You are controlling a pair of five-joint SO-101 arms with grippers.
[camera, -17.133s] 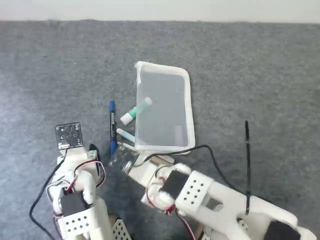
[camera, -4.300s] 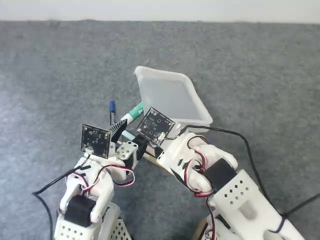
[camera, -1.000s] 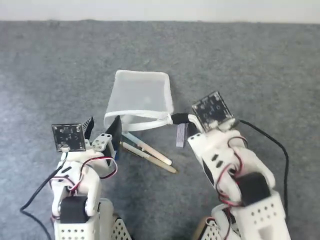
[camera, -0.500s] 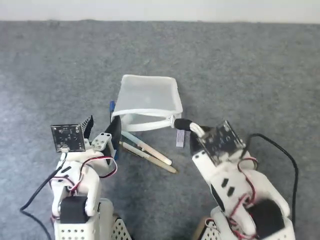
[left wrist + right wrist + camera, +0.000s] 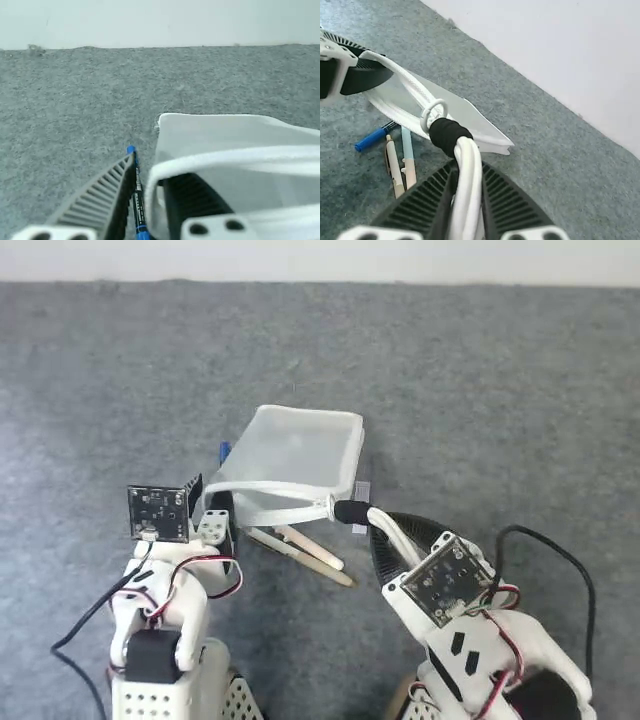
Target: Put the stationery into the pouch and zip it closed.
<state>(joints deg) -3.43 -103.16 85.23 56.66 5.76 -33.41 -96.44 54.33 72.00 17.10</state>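
Grey desk (image 5: 500, 390): pens (image 5: 300, 550) lie at pouch's (image 5: 300, 445) 6 o'clock. Left gripper (image 5: 150, 175) jaws stand open around rim, right gripper (image 5: 468, 175) jaws clamp zip cord (image 5: 462, 155); zipping risks excluding pens.

From above, the blue pen (image 5: 224, 451) shows just its tip beside the pouch (image 5: 300, 445); the rest lies under the pouch wall and the left gripper (image 5: 218, 520); the two pale pens (image 5: 310, 558) run in under the lifted rim, their far ends covered; the cloudy wall hides whether anything lies inside; the left arm (image 5: 155, 640) and right arm (image 5: 480, 640) are cut by the bottom edge; in the left wrist view the pouch runs off the right edge and the blue pen off the bottom; in the right wrist view the left gripper is cut by the left edge; the zip cord (image 5: 465, 150) covers the gap between the fingers of the right gripper (image 5: 468, 167), which hide the pale pens' near ends
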